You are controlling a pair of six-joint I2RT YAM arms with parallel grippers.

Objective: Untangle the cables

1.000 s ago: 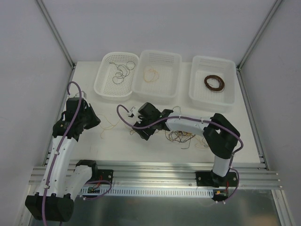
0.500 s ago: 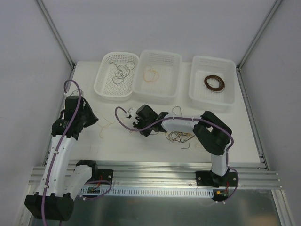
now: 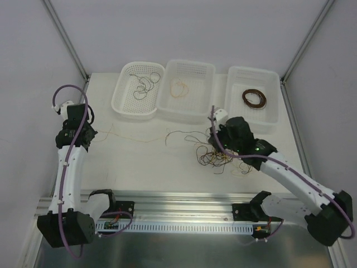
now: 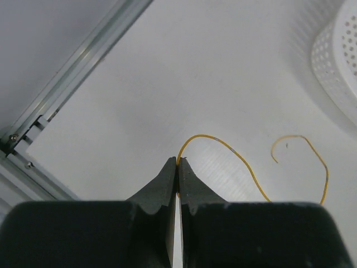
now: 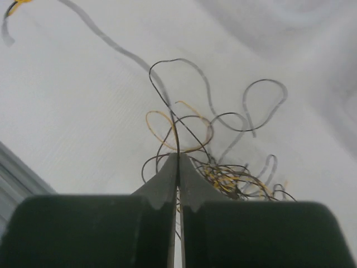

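The tangled cables (image 3: pixel 215 157) lie as loose black, orange-yellow and brown loops right of the table's middle, also visible in the right wrist view as the tangle (image 5: pixel 231 177). My right gripper (image 3: pixel 216 146) (image 5: pixel 178 157) hangs over them, shut on a thin black cable (image 5: pixel 174 131) that rises from the bunch. One yellow cable (image 3: pixel 134 138) stretches left from the tangle to my left gripper (image 3: pixel 92 135) (image 4: pixel 178 161), which is shut on this yellow cable (image 4: pixel 223 146) near the table's left edge.
Three white baskets stand along the back: the left basket (image 3: pixel 124 100) holds a black cable, the middle basket (image 3: pixel 167 103) an orange-yellow one, the right basket (image 3: pixel 237 114) a dark-brown wire ring. An aluminium rail (image 4: pixel 72 67) borders the table's left side.
My right gripper shut on the black cable and swung from centre-left to the right. The left arm drew back and left, stretching the yellow cable out of the tangle.
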